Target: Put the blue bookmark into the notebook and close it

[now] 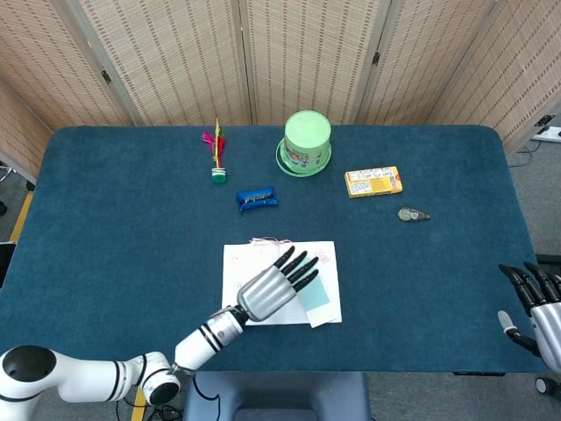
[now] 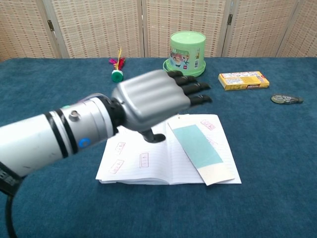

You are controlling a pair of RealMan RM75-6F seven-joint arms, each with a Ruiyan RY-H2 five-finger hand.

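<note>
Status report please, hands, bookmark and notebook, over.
Left robot hand open above notebook. Right robot hand idle at table edge. Blue bookmark lies on right page, notebook not yet closed. Nothing in the way.

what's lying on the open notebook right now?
The blue bookmark lies flat and slanted on the right page of the notebook, its pale end past the lower edge. The left hand hovers above the pages, holding nothing. In the head view it covers the notebook's middle.

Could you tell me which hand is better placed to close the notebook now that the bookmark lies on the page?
Left. The left hand hovers right over the open notebook, beside the blue bookmark; the right hand sits off the table's edge.
</note>
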